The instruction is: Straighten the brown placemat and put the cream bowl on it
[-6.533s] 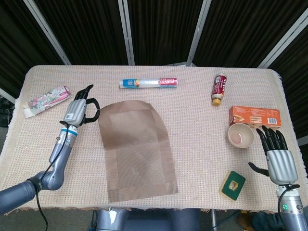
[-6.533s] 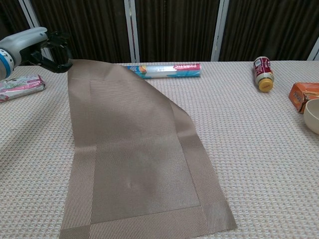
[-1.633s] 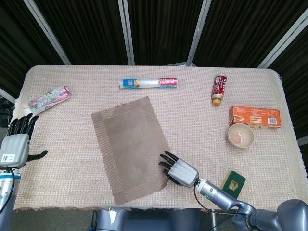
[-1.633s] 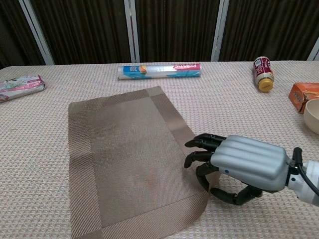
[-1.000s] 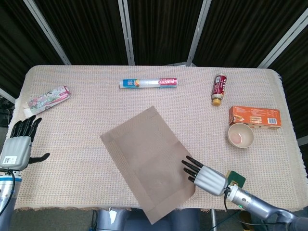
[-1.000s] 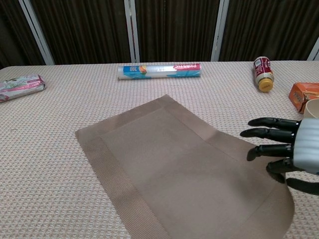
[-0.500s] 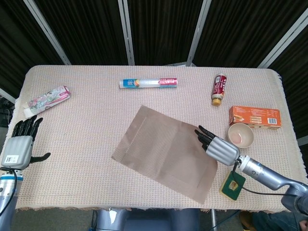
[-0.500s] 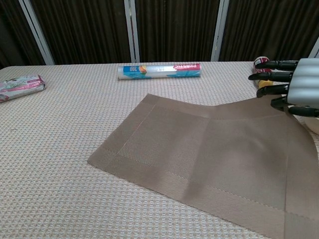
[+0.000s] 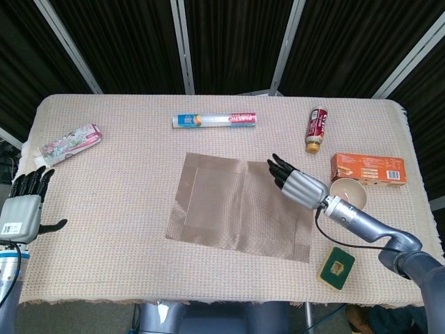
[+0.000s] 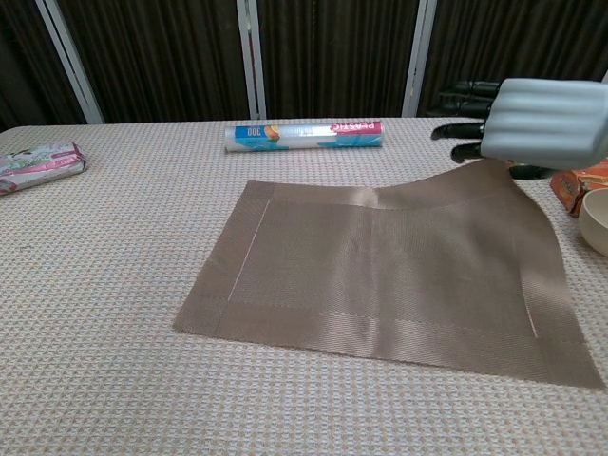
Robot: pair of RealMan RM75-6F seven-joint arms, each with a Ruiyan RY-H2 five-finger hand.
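The brown placemat (image 9: 229,205) (image 10: 380,266) lies in the middle of the table, its long side running left to right. Its far right corner is lifted off the cloth and held by my right hand (image 9: 297,184) (image 10: 543,120); the rest lies flat. The cream bowl (image 9: 348,195) (image 10: 598,220) stands upright just right of that hand, apart from the mat. My left hand (image 9: 23,212) hovers at the table's left edge with its fingers apart and nothing in it; the chest view does not show it.
A roll of plastic wrap (image 9: 214,120) (image 10: 304,134) lies behind the mat. A red bottle (image 9: 318,129) and an orange box (image 9: 367,168) (image 10: 578,186) sit at the back right. A green packet (image 9: 336,266) lies near the front right, a floral packet (image 9: 67,145) (image 10: 40,163) at far left.
My right hand has swung the mat's held corner away from me and to the left, turning the mat from skewed to nearly square with the table. The left hand has moved away from the mat to the left.
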